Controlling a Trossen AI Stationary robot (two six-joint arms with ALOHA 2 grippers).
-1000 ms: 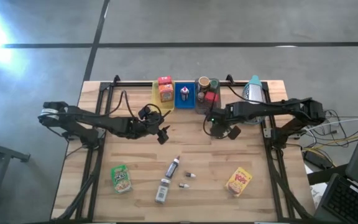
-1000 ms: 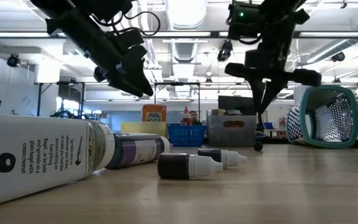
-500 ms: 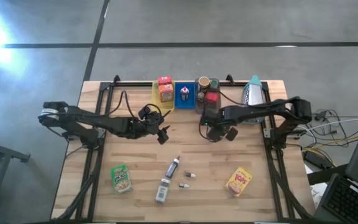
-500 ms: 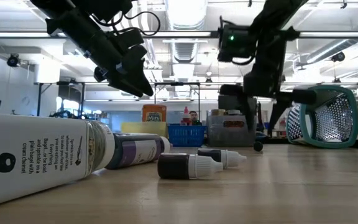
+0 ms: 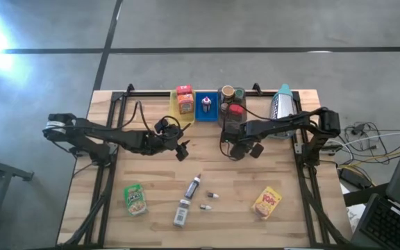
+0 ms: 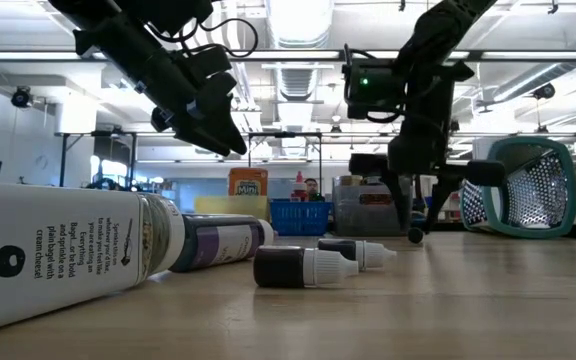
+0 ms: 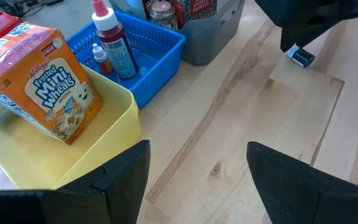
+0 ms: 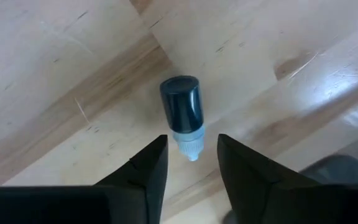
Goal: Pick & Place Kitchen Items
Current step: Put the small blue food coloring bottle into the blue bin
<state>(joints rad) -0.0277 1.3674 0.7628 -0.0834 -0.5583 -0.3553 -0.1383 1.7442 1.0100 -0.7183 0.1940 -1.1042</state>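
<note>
A: Where is the right gripper [image 5: 235, 151] working?

B: Just right of centre in the high view, low over the worktop [image 5: 228, 187], in front of the grey tray [image 5: 232, 111]. In its wrist view a small dark vial [image 8: 181, 113] with a pale tip is lying on the wood, the tip pointing into the gap between the jaws. The jaws are standing narrowly apart and gripping nothing.

A: And the left gripper [image 5: 182, 148]?

B: It is hovering left of centre, near the yellow tray [image 5: 173, 113]. Its jaws are standing well apart and carrying nothing.

A: What is sitting in the trays?

B: An orange cereal box [image 7: 48, 90] is leaning in the yellow one, a red-capped bottle [image 7: 112, 42] is standing in the blue tray [image 7: 157, 46], and jars are crowding the grey one.

A: And the other items?

B: Along the lower part of the high view a green pouch [image 5: 135, 198] is lying at the left, a slim dark bottle [image 5: 192, 186] and a pale jar [image 5: 180, 212] in the middle with two tiny vials [image 5: 208, 201] beside them, and a yellow pouch [image 5: 267, 202] at the right.
</note>
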